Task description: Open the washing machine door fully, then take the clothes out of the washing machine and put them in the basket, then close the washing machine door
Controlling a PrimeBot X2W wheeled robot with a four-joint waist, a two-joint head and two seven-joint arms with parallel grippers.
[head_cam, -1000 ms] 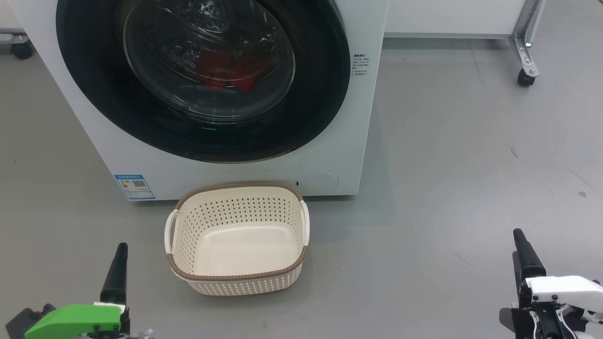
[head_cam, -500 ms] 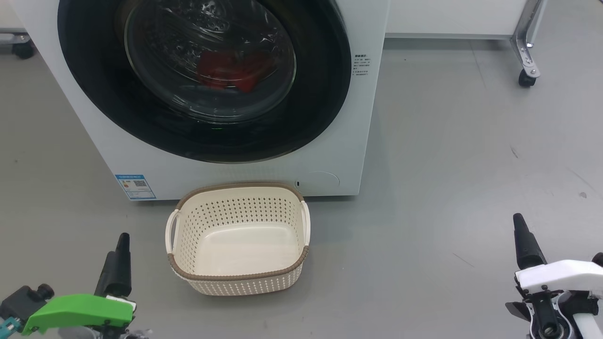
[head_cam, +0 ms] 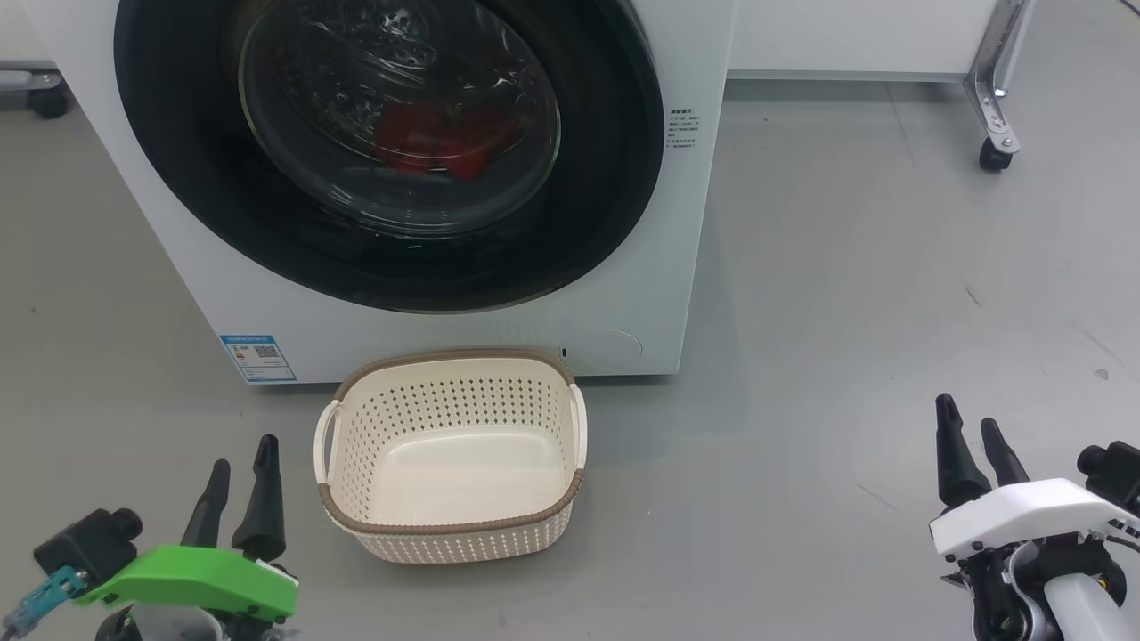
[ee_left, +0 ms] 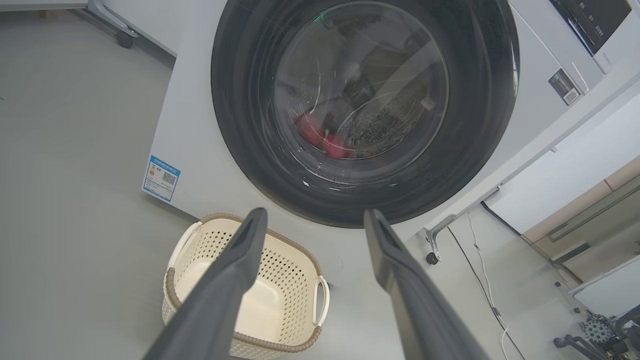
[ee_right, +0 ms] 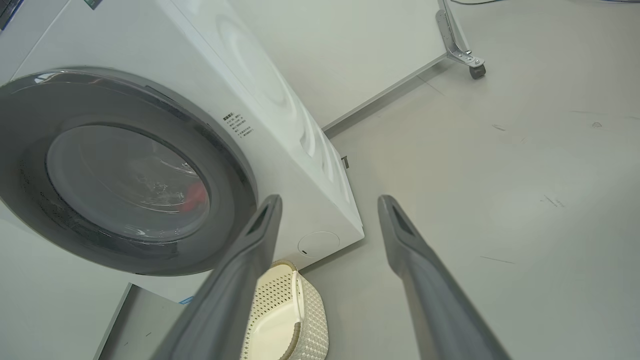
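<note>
**Both grippers parted and empty, the door shut ahead of them**

The left gripper (head_cam: 241,452) hangs low beside the basket's left handle with its fingers spread and nothing between them. The right gripper (head_cam: 966,411) is likewise spread and empty, out over bare floor (head_cam: 846,267) well to the right of the machine. The basket (head_cam: 454,356) sits empty just in front of the washing machine (head_cam: 659,294). Above it the washing machine door (head_cam: 606,196) lies flat against the front, facing the robot. The clothes (head_cam: 436,138) show red through the glass, low in the drum. The door lies forward and up from both grippers. The left one looks nearer, under the rim's left part, while the right must cross inward. I cannot tell which edge carries the hinge, and the opening pull depends on that.
</note>
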